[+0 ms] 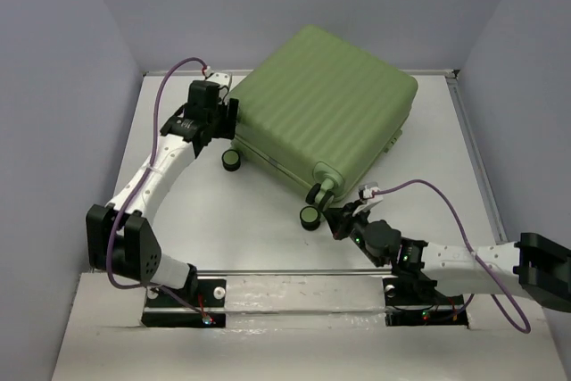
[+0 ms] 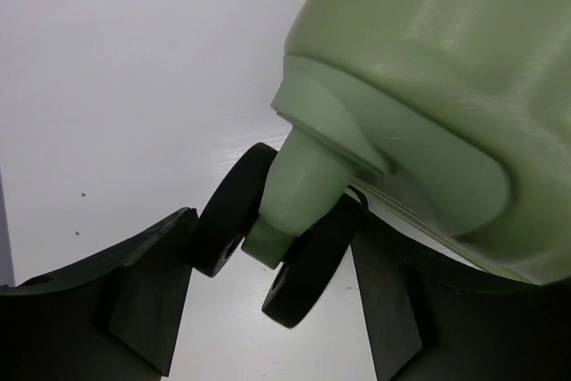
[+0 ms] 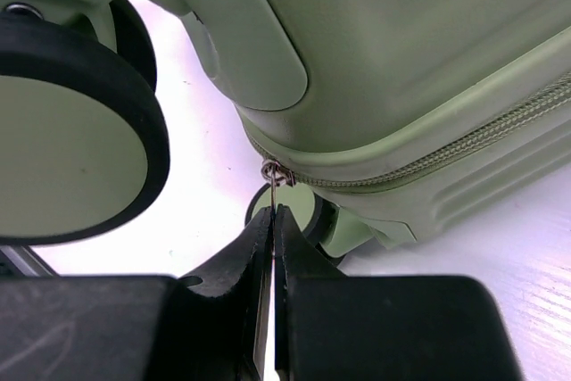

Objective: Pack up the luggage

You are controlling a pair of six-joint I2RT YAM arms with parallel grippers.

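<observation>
Left gripper [image 2: 272, 220]: jaws apart, straddling a corner caster [image 2: 234, 220], not clamped on it. The luggage [image 1: 326, 104] lies closed, ribbed shell up, angled across the table [image 1: 250, 220]. Right gripper [image 3: 273, 220]: pinched shut on the zipper pull [image 3: 275, 186] at the near corner. Risk: the thin pull slips free, or the unbraced case slides when tugged.
</observation>
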